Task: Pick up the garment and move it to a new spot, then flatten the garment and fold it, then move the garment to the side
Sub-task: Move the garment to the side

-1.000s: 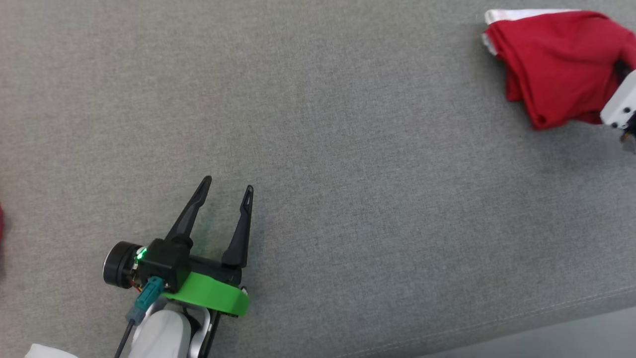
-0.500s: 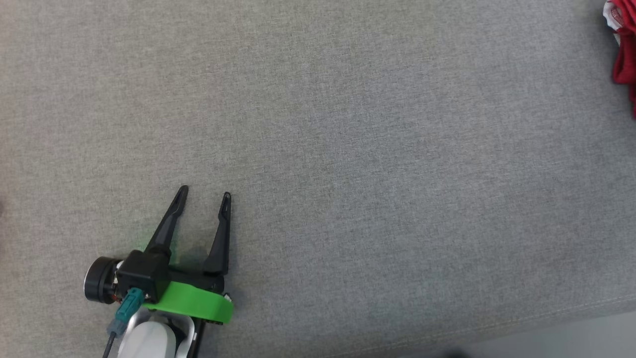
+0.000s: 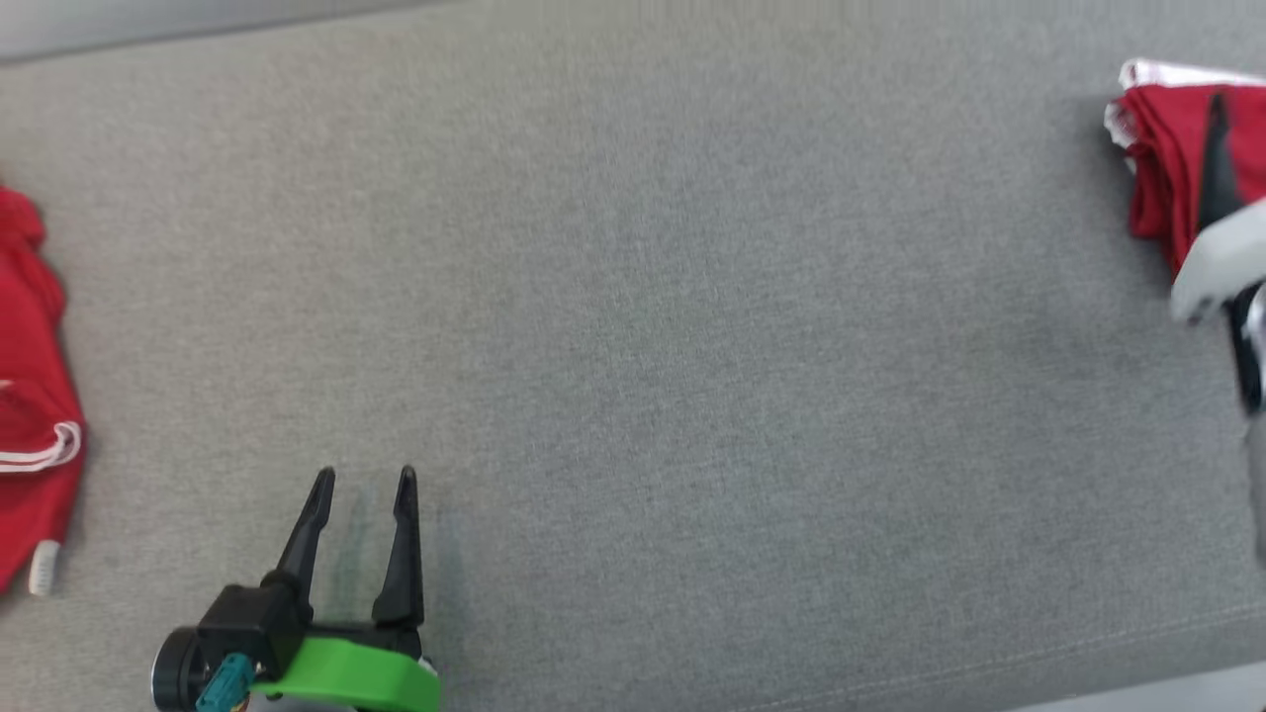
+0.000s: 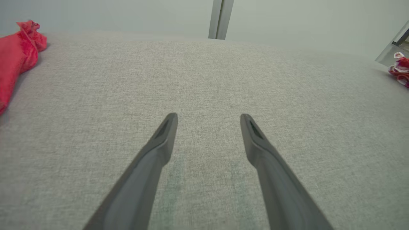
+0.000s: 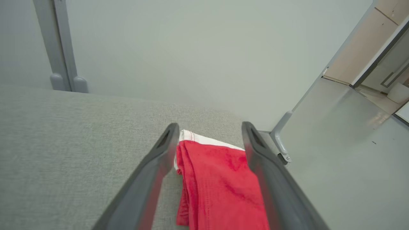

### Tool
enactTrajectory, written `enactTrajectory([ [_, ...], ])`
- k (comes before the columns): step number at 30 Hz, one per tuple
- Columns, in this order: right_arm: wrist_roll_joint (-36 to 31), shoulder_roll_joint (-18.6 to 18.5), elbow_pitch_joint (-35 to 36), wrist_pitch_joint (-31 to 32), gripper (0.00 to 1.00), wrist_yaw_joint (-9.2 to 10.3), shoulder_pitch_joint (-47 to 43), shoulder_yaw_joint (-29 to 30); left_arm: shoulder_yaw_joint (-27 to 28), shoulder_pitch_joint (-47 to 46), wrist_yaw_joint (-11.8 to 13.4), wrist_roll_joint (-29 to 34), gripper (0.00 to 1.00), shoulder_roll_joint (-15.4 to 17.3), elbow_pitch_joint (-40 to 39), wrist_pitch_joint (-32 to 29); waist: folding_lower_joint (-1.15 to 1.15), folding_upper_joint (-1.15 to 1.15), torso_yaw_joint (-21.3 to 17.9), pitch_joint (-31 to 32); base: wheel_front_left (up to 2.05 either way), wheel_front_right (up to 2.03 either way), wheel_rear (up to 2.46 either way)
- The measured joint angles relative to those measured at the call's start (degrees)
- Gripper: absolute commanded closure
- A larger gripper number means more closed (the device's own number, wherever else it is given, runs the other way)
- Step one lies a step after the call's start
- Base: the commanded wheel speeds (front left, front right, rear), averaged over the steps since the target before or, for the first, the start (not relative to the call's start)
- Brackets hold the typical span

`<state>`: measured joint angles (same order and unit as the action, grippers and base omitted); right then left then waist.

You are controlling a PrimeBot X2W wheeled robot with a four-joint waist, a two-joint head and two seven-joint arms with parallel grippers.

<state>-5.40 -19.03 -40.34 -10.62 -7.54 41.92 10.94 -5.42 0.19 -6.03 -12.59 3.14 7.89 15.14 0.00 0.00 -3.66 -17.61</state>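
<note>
Right wrist view: hangs over the soft, limp folded garment (image 5: 220, 185), right gripper (image 5: 210, 126) spread and empty (left gripper (image 4: 208, 116) likewise); best pinched through all layers at its far end.

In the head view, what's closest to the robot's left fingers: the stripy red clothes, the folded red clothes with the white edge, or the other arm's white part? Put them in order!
From the left gripper:
1. Red garment with white stripes, left edge.
2-3. Folded red garment with white trim and right arm's white casing, both far right; too close to call.
</note>
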Motion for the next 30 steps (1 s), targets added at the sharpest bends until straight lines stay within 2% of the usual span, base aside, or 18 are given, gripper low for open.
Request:
enactTrajectory([
  [5,1.9,2.0,7.1,-3.0,0.00,0.01,-14.1,-2.5,0.4,3.5,0.5,-0.4,0.00,-0.2,0.1,0.0,0.00,0.00,0.9,5.8,0.00,0.00,0.00],
  [11,4.0,7.3,17.0,-4.3,0.00,0.01,-30.5,-2.9,-0.3,7.0,1.1,-1.1,0.00,-0.3,0.1,0.0,0.00,0.00,2.9,12.4,0.00,0.00,0.00],
  [16,4.8,12.4,25.3,-4.4,0.00,0.01,-40.0,-2.9,0.3,7.8,0.9,-1.2,0.00,-0.3,0.8,0.0,0.00,0.00,5.6,15.7,0.00,0.00,0.00],
  [21,4.4,15.0,28.4,-4.4,0.00,0.01,-45.7,-3.1,1.0,9.3,0.5,-1.2,0.00,-0.3,1.2,0.0,0.00,0.00,7.5,18.1,0.00,0.00,0.00],
  [30,4.4,16.1,28.7,-4.4,0.00,0.01,-48.2,-4.5,1.5,10.1,0.4,-1.6,0.00,-0.3,1.3,0.0,0.00,0.00,7.9,19.7,0.00,0.00,0.00],
])
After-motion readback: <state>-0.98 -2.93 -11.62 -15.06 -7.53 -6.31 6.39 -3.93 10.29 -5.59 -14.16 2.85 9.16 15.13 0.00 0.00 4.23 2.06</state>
